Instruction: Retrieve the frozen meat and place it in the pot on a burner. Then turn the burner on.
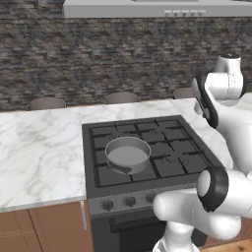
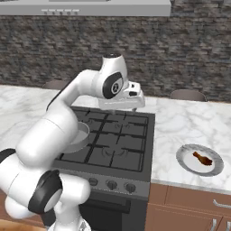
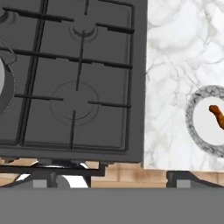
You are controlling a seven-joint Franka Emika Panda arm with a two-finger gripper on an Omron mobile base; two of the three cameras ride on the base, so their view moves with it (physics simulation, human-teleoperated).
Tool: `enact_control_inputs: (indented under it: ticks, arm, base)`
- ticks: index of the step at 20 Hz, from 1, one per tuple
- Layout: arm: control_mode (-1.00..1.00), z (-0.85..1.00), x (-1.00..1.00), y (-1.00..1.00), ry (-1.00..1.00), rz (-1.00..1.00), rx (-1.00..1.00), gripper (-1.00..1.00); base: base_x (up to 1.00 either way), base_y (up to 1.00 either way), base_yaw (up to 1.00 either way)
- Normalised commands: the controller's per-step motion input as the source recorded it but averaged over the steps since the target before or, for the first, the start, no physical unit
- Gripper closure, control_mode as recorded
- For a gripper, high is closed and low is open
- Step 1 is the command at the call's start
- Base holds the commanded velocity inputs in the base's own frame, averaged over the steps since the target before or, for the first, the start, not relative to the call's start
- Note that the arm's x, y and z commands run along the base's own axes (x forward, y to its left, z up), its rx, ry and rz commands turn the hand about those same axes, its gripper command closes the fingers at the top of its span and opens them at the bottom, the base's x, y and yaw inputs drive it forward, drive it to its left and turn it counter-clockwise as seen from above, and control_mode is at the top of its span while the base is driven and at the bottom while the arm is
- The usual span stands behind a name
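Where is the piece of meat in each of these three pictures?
Left base view: not in this picture.
Right base view: frozen meat lies on a rimmed dish, lower right, on the marble counter.
Hand view: at the right edge, on the same dish.
Shared landmark: the dark cooktop, left of the dish.

- I see a white marble counter (image 1: 39, 147) on both sides of the cooktop.
- A shallow silvery dish (image 2: 182, 161) sits on it.
- Three knobs (image 2: 111, 184) line the stove front.
- Dark stone wall (image 1: 98, 59) behind.
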Motion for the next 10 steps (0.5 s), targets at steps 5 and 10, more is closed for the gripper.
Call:
enact_control_inputs:
  ticks: [5, 10]
  arm:
    - [-1.00, -0.14, 0.07, -0.79, 0.01, 0.00, -0.12, -1.00]
    - [-1.00, -0.08, 0.21, -0.83, 0.02, 0.04, -0.10, -1.00]
  base:
    - [0.00, 0.00, 0.00]
    - [0.00, 0.00, 0.00]
